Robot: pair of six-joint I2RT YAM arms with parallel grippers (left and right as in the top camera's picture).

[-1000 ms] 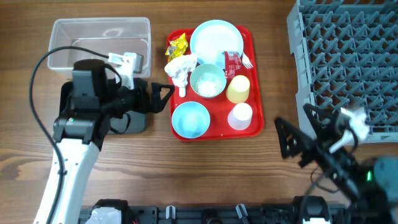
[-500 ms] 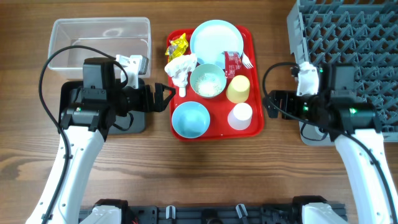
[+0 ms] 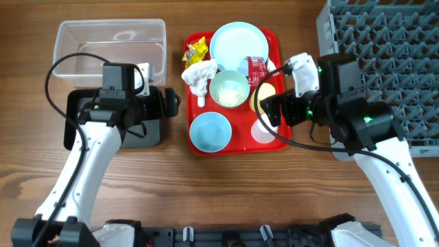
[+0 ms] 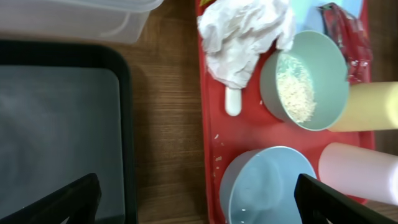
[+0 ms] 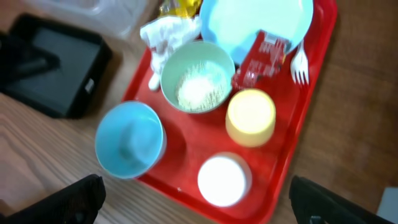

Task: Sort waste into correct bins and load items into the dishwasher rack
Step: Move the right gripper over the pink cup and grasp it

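Observation:
On the red tray [image 3: 274, 48] lie a yellow wrapper [image 3: 195, 48], a white napkin [image 3: 199, 74] over a spoon handle [image 4: 232, 102], a red wrapper [image 3: 256, 67], a fork [image 5: 300, 62], a plate [image 3: 238, 42], a bowl of rice grains [image 3: 229, 89], an empty blue bowl [image 3: 210, 132], a yellow cup [image 5: 250, 115] and a pinkish cup [image 5: 224, 180]. My left gripper [image 3: 177, 103] [image 4: 196, 205] is open and empty between the black tub [image 3: 147, 134] and the tray. My right gripper [image 3: 269, 110] [image 5: 199, 199] is open and empty above the cups.
The clear tub [image 3: 110, 44] stands behind the black tub at the far left. The grey dishwasher rack [image 3: 384, 62] fills the far right. The tray's raised rim lies just right of my left fingers.
My right arm has swung from the lower right, past the rack's front, to over the tray's right side. My left arm has shifted slightly, and its gripper has stayed by the tray's left edge.

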